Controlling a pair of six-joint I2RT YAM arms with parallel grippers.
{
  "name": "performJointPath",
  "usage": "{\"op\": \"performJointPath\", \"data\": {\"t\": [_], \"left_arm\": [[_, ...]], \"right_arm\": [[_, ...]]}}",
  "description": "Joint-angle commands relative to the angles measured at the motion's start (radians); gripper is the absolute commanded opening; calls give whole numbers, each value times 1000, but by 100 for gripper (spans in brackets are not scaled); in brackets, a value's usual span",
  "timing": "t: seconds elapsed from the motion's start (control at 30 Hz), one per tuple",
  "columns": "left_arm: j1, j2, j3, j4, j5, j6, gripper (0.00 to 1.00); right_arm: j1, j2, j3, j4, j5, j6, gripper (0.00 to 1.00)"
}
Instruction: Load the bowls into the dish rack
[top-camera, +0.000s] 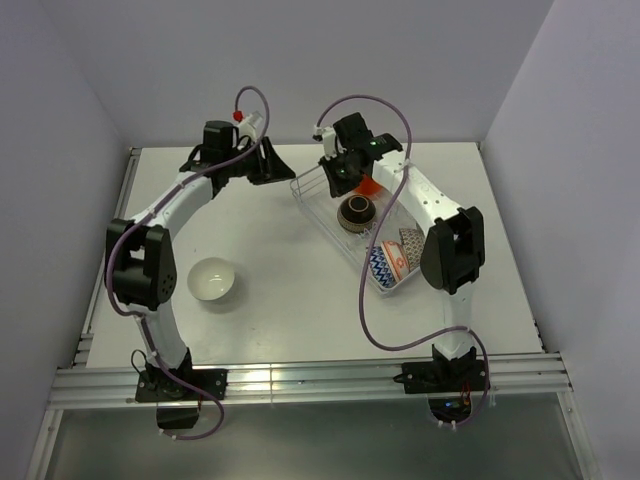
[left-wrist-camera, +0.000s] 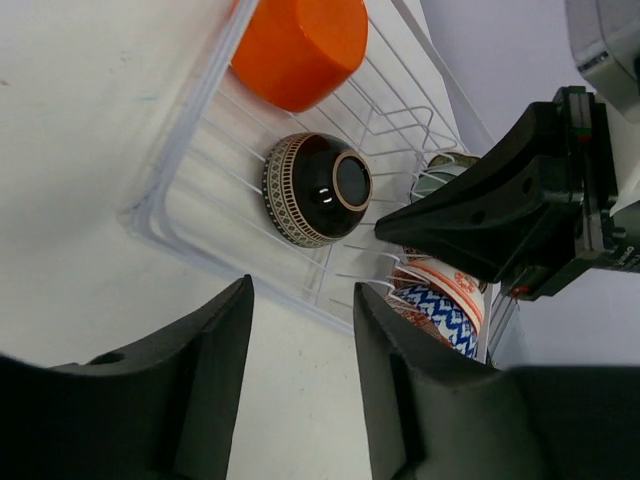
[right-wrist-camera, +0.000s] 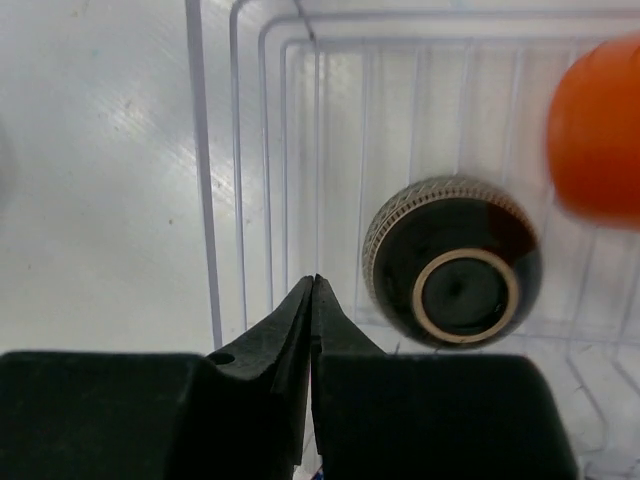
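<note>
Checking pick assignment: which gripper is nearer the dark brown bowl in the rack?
Right. The right gripper hangs over the rack just beside the dark brown bowl; the left gripper sits outside the rack's left edge, over the table.

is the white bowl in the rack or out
Out. The white bowl sits upright on the table, well left of the dish rack.

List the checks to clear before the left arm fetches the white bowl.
1. Left gripper open and empty: ok.
2. White bowl upright on the table, unobstructed: ok.
3. Bare tines in the dish rack beside the dark brown bowl: ok.
4. Right gripper shut and empty: ok.
5. Right gripper away from the dish rack: not ok, it hovers over it.
</note>
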Motion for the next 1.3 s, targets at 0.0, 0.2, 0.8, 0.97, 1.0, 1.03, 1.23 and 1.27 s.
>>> {"op": "performJointPath", "data": {"t": [0.0, 0.2, 0.8, 0.97, 1.0, 1.03, 1.23, 1.27], "left_arm": [[-44, 51, 73, -51, -29, 8, 46], [-114, 74, 79, -26, -136, 6, 39], [-184, 230, 259, -246, -367, 18, 31], [-182, 250, 277, -285, -377, 34, 29], [-184, 250, 274, -289, -377, 35, 29], [-182, 250, 274, -287, -377, 35, 29], [-181, 238, 261, -267, -330, 46, 33], [-179, 230, 260, -264, -299, 48, 37]], "right_arm": [[-18, 26, -48, -31, -73, 83, 6], [-57, 24, -150, 62, -48, 114, 10], [-59, 107, -146, 62, 252, 102, 11], [-56, 98, -143, 76, 337, 105, 20], [-54, 99, -143, 81, 349, 103, 20], [-54, 98, -140, 81, 357, 103, 22], [-54, 89, -118, 73, 300, 97, 29], [-54, 81, -121, 81, 289, 97, 31]]}}
